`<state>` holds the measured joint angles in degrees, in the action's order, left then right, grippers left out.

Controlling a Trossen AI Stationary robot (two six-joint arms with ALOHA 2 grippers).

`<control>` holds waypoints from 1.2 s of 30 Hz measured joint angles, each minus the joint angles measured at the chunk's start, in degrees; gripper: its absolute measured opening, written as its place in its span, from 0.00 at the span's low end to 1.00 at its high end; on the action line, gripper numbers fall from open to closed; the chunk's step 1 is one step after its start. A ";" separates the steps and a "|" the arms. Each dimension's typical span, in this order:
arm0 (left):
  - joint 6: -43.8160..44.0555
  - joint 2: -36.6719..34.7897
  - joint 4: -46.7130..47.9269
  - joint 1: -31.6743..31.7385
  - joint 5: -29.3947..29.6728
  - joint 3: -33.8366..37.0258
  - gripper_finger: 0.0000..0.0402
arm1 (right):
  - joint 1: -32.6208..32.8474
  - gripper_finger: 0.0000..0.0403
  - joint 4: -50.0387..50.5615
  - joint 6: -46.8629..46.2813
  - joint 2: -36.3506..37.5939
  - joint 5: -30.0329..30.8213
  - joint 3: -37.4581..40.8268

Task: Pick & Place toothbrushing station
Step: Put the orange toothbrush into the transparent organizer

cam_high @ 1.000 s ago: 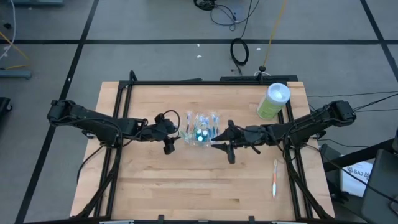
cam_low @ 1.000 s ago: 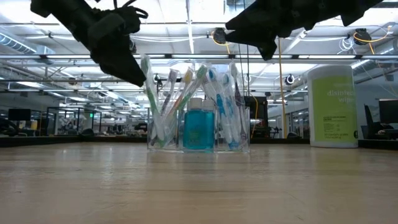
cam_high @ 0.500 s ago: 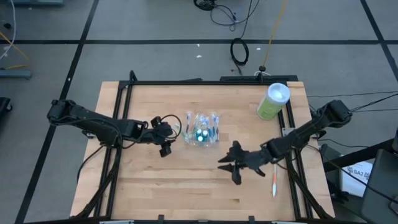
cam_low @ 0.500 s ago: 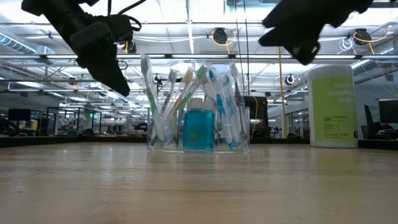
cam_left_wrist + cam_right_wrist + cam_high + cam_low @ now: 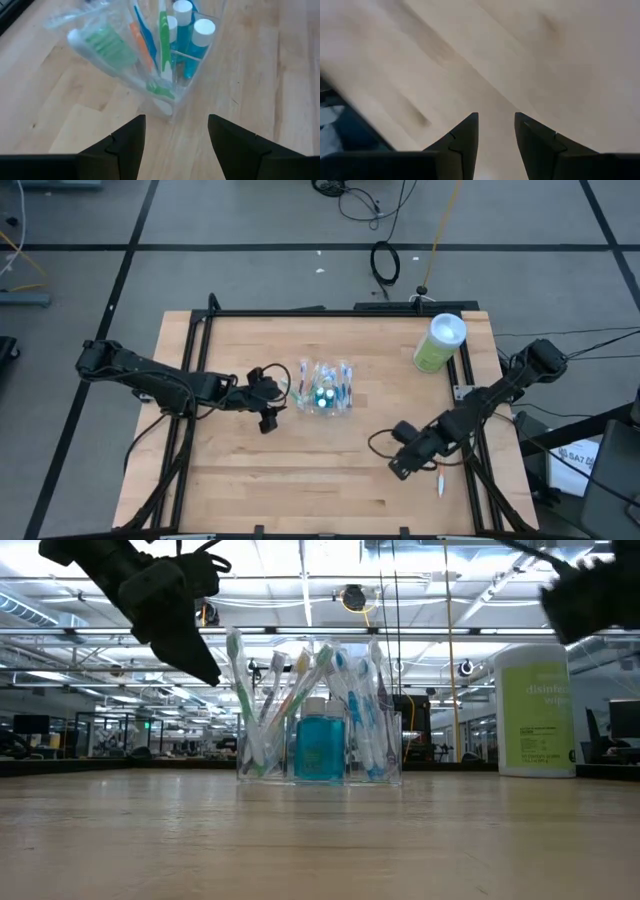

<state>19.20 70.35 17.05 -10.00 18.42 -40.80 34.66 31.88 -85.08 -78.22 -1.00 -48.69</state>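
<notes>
The clear plastic cup (image 5: 325, 388) stands upright near the middle of the wooden counter (image 5: 250, 480), packed with toothbrushes (image 5: 262, 700) that lean outward, heads up, around small teal bottles with white caps (image 5: 202, 31). One loose toothbrush (image 5: 441, 480) lies flat near the counter's right edge, well apart from the cup, its long axis running roughly from twelve to six o'clock in the high view.

The right end effector (image 5: 400, 465) hovers just beside that loose brush, which lies at about four o'clock from it, with the handle crossing the fingers' approach line at a shallow angle. Its fingers (image 5: 465, 137) are apart, with only bare wood between them in the right wrist view. The right arm is clearly the nearer one to this brush, so picking it up looks like the step in hand, and the end effector would likely have to turn so the fingers straddle the thin handle crosswise.

The left end effector (image 5: 268, 412) waits at about eight o'clock from the cup, just beside it, fingers apart and pointed at the cup's base.

A tall light-green canister (image 5: 440, 343) stands at the counter's far right corner. Behind the counter, the low view shows an open hall with ceiling lights.
</notes>
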 joint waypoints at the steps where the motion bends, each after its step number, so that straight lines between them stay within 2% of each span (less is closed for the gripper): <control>1: 0.00 0.00 0.03 0.00 -0.37 0.00 0.56 | 0.70 0.29 2.02 -3.68 0.00 -1.62 -0.01; 8: 0.00 0.00 0.18 0.00 -0.44 0.00 0.56 | 4.31 0.29 20.04 -24.57 0.00 -15.35 0.01; 12: 0.02 0.00 0.32 0.00 -0.53 0.00 0.56 | 4.95 0.29 25.44 -26.97 0.00 -15.38 0.32; 16: 0.03 0.00 0.32 0.00 -0.57 0.00 0.56 | 4.95 0.29 23.23 -28.12 0.00 -15.59 2.95; 23: 0.07 0.00 0.32 0.00 -0.56 0.00 0.56 | 4.93 0.29 12.53 -28.20 0.01 -15.93 9.83; 28: 0.09 0.00 0.29 0.00 -0.55 0.00 0.56 | 4.89 0.29 11.34 -27.72 0.17 -15.54 12.34; 36: 0.09 0.02 0.27 0.00 -0.55 0.00 0.56 | 5.00 0.28 11.50 -22.89 0.13 -11.28 12.66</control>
<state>19.29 70.37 17.32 -10.00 17.87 -40.80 39.66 43.38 -107.97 -78.09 -12.29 -36.03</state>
